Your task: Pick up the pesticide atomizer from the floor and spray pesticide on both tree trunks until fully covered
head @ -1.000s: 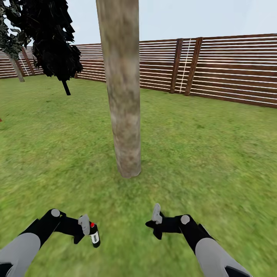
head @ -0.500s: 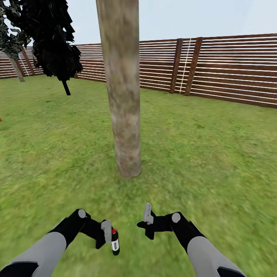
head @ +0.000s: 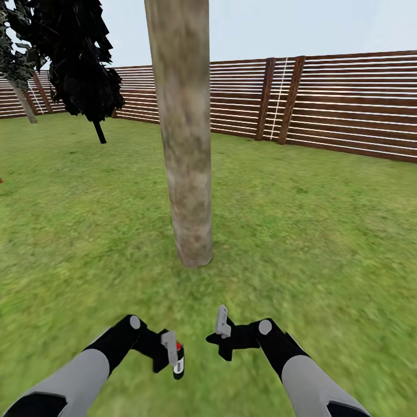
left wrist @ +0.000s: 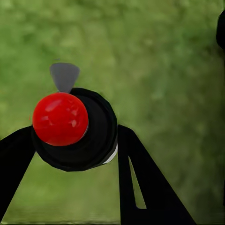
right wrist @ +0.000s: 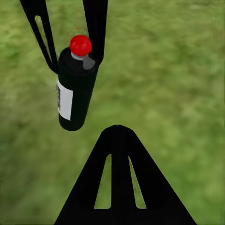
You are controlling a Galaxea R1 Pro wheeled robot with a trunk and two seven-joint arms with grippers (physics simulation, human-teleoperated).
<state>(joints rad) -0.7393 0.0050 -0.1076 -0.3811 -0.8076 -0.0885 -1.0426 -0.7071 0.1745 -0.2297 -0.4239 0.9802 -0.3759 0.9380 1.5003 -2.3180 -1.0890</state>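
We find the pesticide atomizer point(head: 178, 360), a black bottle with a red cap and white label, clamped between the fingers of our left gripper point(head: 172, 353) and held low over the grass point(head: 324, 231), clear of the ground. Our right gripper point(head: 222, 330) carries nothing; we cannot tell its opening. The tree trunk point(head: 184, 139) stands directly ahead, bare of white specks. We judge the pickup complete and spraying not begun. The next move calls for carrying the bottle rightward, toward our right gripper.
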